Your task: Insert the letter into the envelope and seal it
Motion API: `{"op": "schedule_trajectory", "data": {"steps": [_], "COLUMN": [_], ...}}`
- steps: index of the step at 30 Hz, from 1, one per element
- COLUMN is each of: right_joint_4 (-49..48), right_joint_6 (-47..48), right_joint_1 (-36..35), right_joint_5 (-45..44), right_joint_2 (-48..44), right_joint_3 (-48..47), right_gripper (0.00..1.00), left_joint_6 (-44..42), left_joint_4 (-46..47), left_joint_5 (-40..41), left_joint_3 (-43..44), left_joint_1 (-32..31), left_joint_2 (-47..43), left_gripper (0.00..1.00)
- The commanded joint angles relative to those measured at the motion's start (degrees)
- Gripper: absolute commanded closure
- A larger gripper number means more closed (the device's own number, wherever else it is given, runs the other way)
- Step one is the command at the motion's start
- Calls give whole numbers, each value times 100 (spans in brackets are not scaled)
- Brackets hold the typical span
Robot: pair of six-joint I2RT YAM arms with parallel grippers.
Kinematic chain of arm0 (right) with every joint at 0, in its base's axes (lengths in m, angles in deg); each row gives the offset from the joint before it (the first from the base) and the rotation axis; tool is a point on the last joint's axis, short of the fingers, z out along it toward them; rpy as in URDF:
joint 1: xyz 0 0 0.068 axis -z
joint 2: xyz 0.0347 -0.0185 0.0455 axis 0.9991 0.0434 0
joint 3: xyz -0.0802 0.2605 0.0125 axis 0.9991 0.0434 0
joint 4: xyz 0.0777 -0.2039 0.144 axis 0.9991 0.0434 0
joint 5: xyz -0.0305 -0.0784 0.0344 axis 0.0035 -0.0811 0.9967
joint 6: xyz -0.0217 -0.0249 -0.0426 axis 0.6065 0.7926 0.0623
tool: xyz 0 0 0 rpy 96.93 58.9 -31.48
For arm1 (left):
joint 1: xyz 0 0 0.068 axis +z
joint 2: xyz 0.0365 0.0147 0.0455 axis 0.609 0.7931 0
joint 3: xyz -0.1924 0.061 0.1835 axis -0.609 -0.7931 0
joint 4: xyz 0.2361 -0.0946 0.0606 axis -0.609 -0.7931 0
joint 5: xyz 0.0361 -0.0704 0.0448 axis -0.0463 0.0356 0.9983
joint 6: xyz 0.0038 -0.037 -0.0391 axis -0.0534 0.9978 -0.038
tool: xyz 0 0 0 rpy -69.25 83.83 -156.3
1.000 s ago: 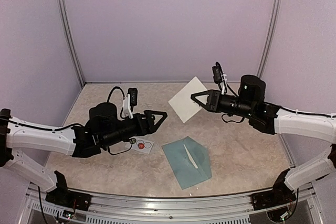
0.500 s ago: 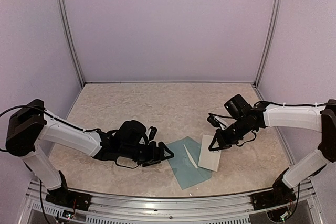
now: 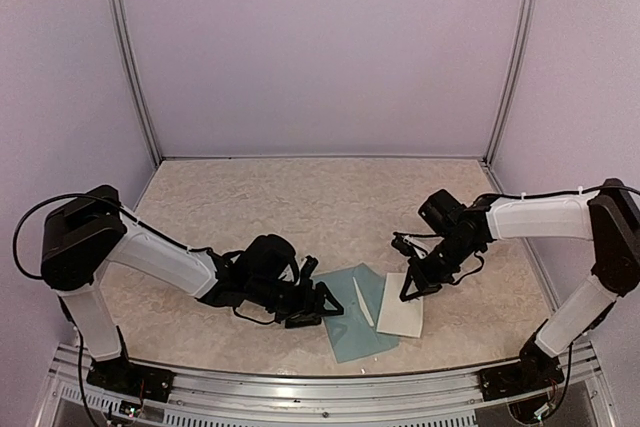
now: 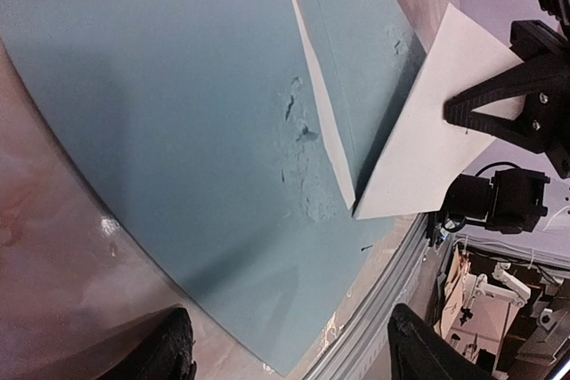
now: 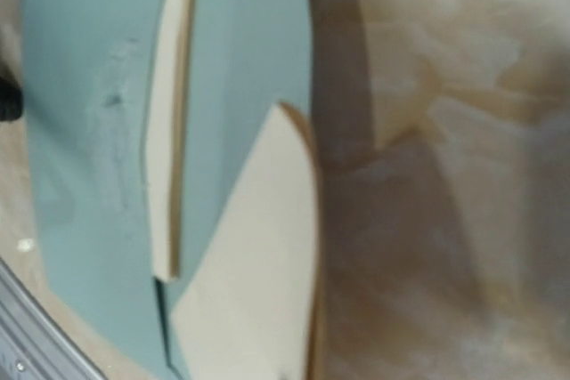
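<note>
**Two claws at the envelope, letter not yet inside**

Both arms reach low over the bench (image 3: 300, 197) toward the lower middle of the top view. There the envelope (image 3: 348, 335) lies flat, just above the metal rail along the bottom of the frame. Its flap (image 4: 343, 51) stands slightly raised and shows a pale edge that runs as a thin line down the teal sheet.

The left claw (image 3: 322, 307) comes in from the left and sits at the envelope's left edge. In the left wrist view its two black fingers (image 4: 174, 349) stand well apart at the bottom of the frame. The envelope's edge lies in the gap between them, and nothing is gripped.

The right claw (image 3: 412, 285) comes in from the right, its jaws pressed together on the upper edge of the letter (image 3: 405, 319), a plain white sheet. The sheet slopes down from the claw to the bench just right of the envelope. In the right wrist view its lower left part overlaps the envelope's right side, with one corner close beside the tip of the flap. Whether that corner has slipped under the flap cannot be told. Most of the letter lies outside the envelope, over bare bench.
</note>
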Motion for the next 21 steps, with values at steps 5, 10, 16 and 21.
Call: {"op": "schedule_trajectory", "data": {"steps": [5, 10, 16, 21], "right_joint_4": [-292, -393, -681, -883], "right_joint_6": [-24, -86, -245, -340], "right_joint_1": [-166, -297, -431, -530], "right_joint_5": [154, 242, 507, 725], "right_joint_2": [570, 851, 1092, 1321], "right_joint_3": [-146, -224, -285, -397], "right_gripper": [100, 100, 100, 100], "left_joint_6": [-97, -146, -196, -246], "left_joint_4": [-100, -111, -108, -117], "left_joint_5": [-270, -307, -353, -388], "left_joint_3": [77, 88, 137, 184], "left_joint_1": [25, 23, 10, 5], "left_joint_2": [350, 381, 430, 496], "left_gripper": [31, 32, 32, 31]}}
